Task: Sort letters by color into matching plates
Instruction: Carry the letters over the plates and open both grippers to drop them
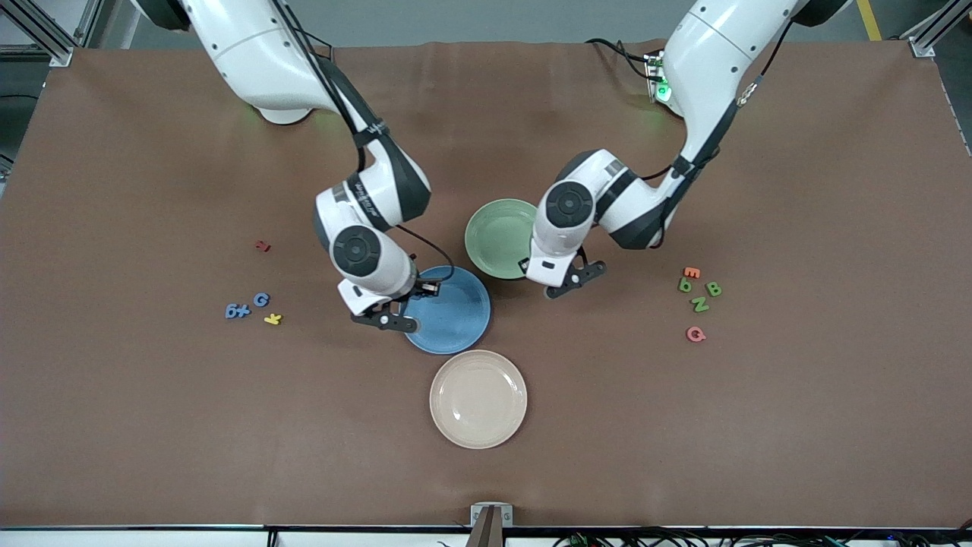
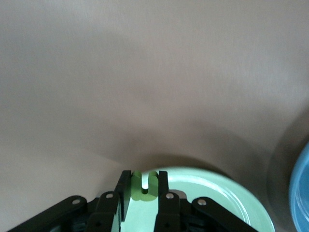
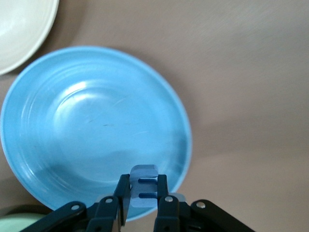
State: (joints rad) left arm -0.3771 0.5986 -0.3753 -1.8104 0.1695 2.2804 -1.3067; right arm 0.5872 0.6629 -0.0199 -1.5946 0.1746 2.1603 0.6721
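While pinched upright, green letter, open end away from left hand

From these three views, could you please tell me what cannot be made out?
- Held green letter: the left end effector covers its sides; which character is unclear.
- Held blue letter: likewise, pinched in the right end effector.
- Green plate: partly covered by the left arm in the front view.
- Red piece: too small to read.
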